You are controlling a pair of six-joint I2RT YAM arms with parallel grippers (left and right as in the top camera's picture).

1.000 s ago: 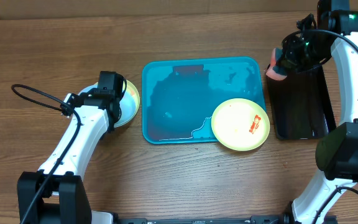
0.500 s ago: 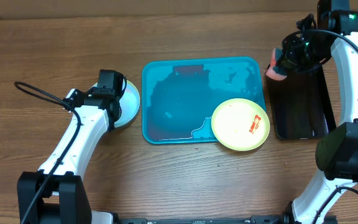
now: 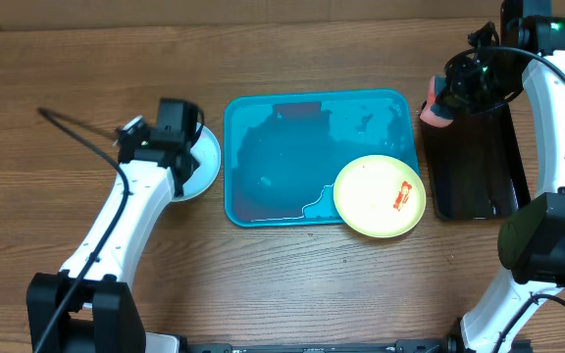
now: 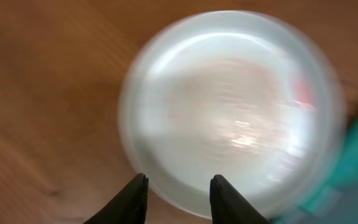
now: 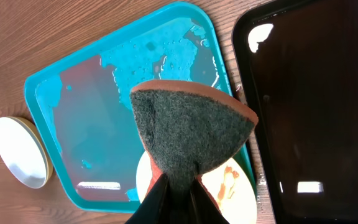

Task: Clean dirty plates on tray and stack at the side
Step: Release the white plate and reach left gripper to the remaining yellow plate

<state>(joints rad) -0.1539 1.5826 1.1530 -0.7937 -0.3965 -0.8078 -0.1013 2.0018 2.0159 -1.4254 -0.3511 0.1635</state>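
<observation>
1. One yellow plate (image 3: pixel 379 196) w/ a green rim sits on the big blue tray (image 3: pixel 282 147), at the tray's 4 o'clock corner (12 = top of the overhead view). Its edge hangs out over the tray's rim.
2. That plate has a red smear (image 3: pixel 401 196) on its 3 o'clock side.
3. The big blue tray lies in the middle of the tabletop (image 3: pixel 292 284). It is wet: shiny water covers a big part of it.
4. 2 more plates make a stack on the tabletop, just beside the tray at its 9 o'clock side. The top plate (image 3: pixel 202 162) is pale, almost white. The bottom plate (image 5: pixel 40 163) is yellow & only its edge peeks out.
5. The L jaws, at the tip of the L arm (image 3: pixel 126 211), are over the stack. They are released: the 2 fingers (image 4: pixel 135 199) stand apart above the top plate's edge, w/ nothing btwn them. The L wrist view is blurry.
6. The R jaws, at the tip of the R arm (image 3: pixel 557 108), are clenched on a sponge (image 5: pixel 191 130), pinching its narrow end. The sponge is orange w/ a dark gray scrub side.
7. The sponge hangs at approx the tray's 2 o'clock, not touching any plate.
8. A black tray (image 3: pixel 474 167) lies at the blue tray's 3 o'clock, just beside it.
9. A black cable (image 3: pixel 77 132) sticks out from the L arm toward 9 o'clock.
</observation>
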